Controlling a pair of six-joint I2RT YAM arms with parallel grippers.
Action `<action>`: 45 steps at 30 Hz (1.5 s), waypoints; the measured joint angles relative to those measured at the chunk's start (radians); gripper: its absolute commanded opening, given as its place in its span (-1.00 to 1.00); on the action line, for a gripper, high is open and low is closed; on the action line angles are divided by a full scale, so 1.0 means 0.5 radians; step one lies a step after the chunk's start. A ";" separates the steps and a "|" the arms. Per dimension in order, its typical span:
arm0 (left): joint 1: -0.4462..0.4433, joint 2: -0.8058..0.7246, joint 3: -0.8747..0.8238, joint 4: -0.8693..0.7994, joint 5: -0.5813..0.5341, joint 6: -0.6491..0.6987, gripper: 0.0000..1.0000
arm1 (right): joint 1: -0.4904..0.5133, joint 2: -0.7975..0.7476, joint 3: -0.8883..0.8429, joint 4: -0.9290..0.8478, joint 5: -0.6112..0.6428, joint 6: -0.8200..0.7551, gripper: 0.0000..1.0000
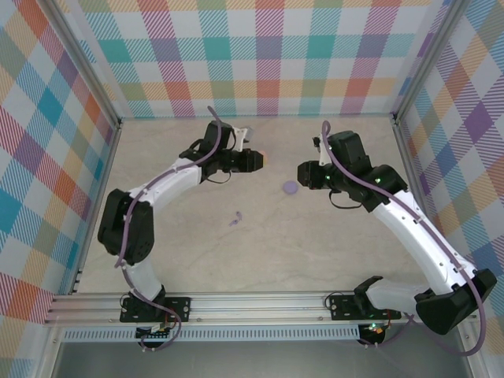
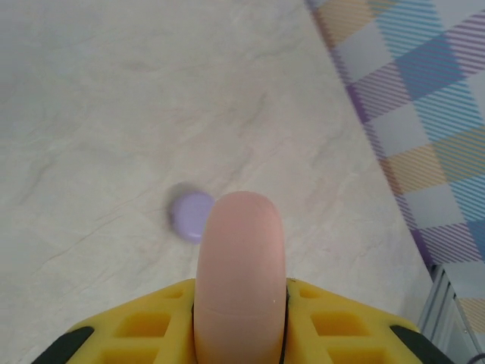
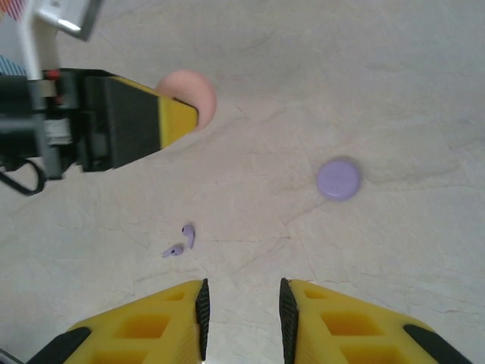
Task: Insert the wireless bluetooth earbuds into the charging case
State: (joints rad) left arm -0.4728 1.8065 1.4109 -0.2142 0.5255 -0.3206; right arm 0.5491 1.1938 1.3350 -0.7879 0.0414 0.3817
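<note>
Two tiny lilac stemmed earbuds (image 1: 235, 220) lie side by side on the marble table, left of centre; in the right wrist view the earbuds (image 3: 188, 234) rest just ahead of my left-hand finger. A pink rounded disc-shaped case (image 2: 239, 258) is held edge-on by my left gripper (image 1: 260, 160), which is shut on it above the far middle of the table. A lilac disc (image 1: 290, 187) lies flat between the two grippers, and the same disc (image 3: 338, 179) shows ahead and to the right. My right gripper (image 3: 242, 303) is open and holds nothing.
Checkered walls (image 1: 260, 55) close in the table on three sides. The left arm's black and yellow finger (image 3: 136, 121) with the pink case (image 3: 189, 95) reaches into the right wrist view. An aluminium rail (image 1: 252, 303) runs along the near edge.
</note>
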 measured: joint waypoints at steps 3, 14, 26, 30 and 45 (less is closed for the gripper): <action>0.037 0.201 0.147 -0.101 0.037 -0.002 -0.43 | 0.000 -0.016 -0.008 0.002 -0.002 0.002 -0.35; 0.064 0.709 0.592 -0.369 0.092 0.014 -0.40 | 0.000 -0.025 -0.075 0.001 -0.047 0.006 -0.33; 0.066 0.949 0.678 -0.471 0.115 0.020 -0.36 | 0.000 0.031 -0.075 0.001 -0.084 0.005 -0.31; 0.067 0.974 0.678 -0.479 0.117 0.019 -0.30 | 0.001 0.049 -0.075 0.001 -0.105 0.005 -0.32; 0.068 0.978 0.683 -0.519 0.089 0.060 0.23 | -0.014 0.069 -0.075 -0.002 -0.082 -0.002 -0.22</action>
State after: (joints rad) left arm -0.4389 2.2955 1.7523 -0.4736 0.5697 -0.2909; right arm 0.5423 1.2282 1.2976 -0.7887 0.0002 0.3805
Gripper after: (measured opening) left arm 0.596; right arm 0.382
